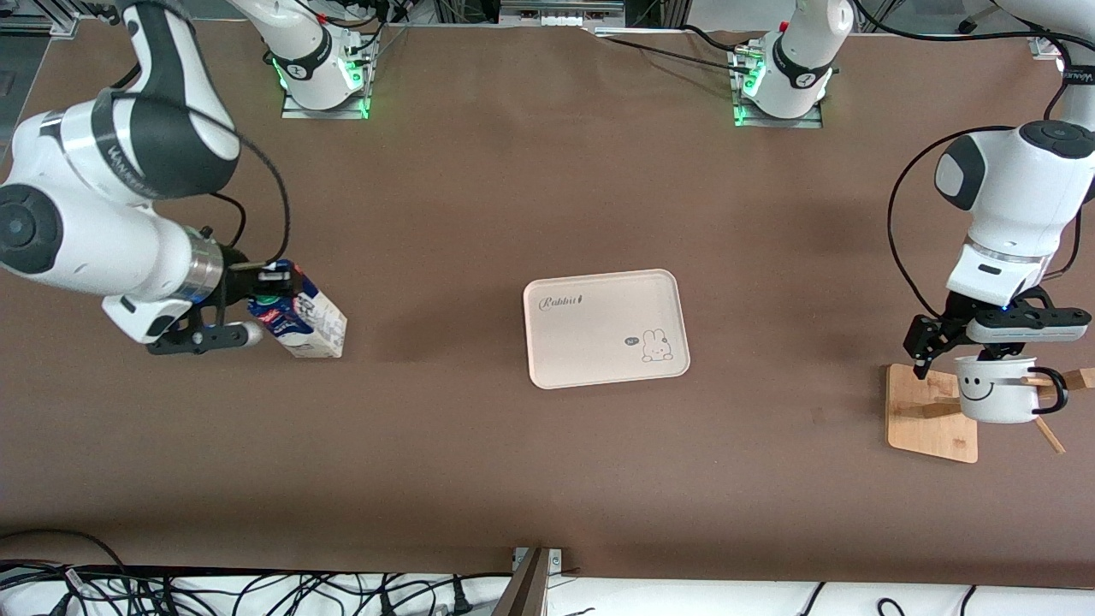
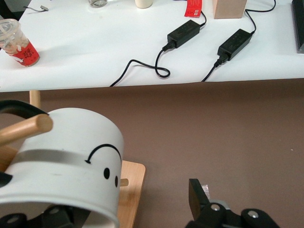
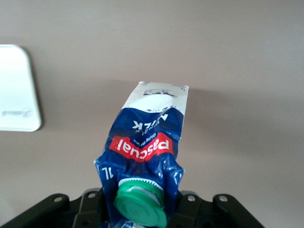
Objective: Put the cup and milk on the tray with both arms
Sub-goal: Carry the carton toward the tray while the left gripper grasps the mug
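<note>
The milk [image 1: 312,321] is a blue and white carton, tilted, near the right arm's end of the table. My right gripper [image 1: 272,308] is shut on its crumpled top [image 3: 142,161], just by the green cap [image 3: 140,206]. The cream tray [image 1: 599,275] lies bare in the middle of the table. The white smiley cup [image 1: 997,393] hangs on a wooden peg [image 2: 23,129] of the rack at the left arm's end. My left gripper [image 1: 971,359] stands open at the cup's rim. One finger [image 2: 198,197] is outside the cup, apart from its wall [image 2: 66,161]; the other finger shows inside the cup's mouth.
The rack's wooden base [image 1: 928,419] lies under the cup, with pegs sticking out. A corner of the tray [image 3: 14,90] shows in the right wrist view. A white surface with power adapters [image 2: 183,32], cables and a plastic cup [image 2: 16,42] borders the brown table.
</note>
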`<state>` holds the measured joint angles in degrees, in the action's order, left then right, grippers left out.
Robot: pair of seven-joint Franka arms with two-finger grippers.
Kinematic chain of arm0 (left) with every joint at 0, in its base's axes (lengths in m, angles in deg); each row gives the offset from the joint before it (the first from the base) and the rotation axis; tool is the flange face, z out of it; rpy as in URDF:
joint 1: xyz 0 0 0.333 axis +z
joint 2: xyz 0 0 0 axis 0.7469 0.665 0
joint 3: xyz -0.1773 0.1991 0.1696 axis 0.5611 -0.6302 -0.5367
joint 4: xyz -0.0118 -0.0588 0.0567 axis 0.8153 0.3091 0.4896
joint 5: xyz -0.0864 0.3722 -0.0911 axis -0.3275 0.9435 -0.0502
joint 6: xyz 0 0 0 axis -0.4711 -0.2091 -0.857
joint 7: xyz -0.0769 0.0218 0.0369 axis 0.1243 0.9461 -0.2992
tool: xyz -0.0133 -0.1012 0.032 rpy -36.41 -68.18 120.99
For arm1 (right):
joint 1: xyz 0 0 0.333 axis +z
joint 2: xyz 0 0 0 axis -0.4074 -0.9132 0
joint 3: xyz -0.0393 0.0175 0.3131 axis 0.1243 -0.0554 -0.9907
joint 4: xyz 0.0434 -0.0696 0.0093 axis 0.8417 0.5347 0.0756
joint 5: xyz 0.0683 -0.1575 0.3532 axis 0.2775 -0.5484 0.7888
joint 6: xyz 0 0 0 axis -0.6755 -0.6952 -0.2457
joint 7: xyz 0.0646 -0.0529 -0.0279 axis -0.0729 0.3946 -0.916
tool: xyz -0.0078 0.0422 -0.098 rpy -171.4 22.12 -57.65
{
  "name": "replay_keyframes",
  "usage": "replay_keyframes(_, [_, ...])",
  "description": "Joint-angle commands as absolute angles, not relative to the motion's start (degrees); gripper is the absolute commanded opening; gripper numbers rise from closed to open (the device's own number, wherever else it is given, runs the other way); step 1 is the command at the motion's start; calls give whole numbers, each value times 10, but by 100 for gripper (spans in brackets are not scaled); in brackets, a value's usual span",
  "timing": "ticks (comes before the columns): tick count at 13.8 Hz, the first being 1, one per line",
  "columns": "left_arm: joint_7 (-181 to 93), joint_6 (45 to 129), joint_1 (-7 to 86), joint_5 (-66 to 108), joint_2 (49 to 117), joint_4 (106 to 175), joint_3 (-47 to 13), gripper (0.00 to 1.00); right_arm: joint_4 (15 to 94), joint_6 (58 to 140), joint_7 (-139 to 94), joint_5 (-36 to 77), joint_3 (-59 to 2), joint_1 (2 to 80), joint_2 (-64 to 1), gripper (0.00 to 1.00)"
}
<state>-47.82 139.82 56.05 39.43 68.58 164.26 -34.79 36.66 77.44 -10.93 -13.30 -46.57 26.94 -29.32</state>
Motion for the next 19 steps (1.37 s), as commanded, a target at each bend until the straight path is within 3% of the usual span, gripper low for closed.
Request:
replay_keyframes(1, [-492, 1406, 564, 409, 691, 1635, -355, 88, 302, 743, -103, -146, -520, 291, -298, 36])
replay_keyframes(4, [-511, 1417, 564, 410, 691, 1635, -367, 84, 279, 756, -122, -146, -523, 338, -312, 36])
replay_keyframes(8, [-516, 1416, 564, 411, 691, 1635, -368, 40, 279, 818, -21, -140, -523, 392, -330, 36])
replay_keyframes(11, [-517, 1416, 563, 411, 691, 1634, -369, 20, 278, 863, 19, -135, -524, 411, -351, 36])
replay_keyframes(16, [-525, 1416, 559, 411, 689, 1628, -368, 1, 279, 862, 124, -64, -526, 421, -375, 36])
replay_keyframes(19, [-524, 1416, 555, 411, 687, 1627, -364, 0, 266, 801, 117, -66, -547, 424, -396, 36])
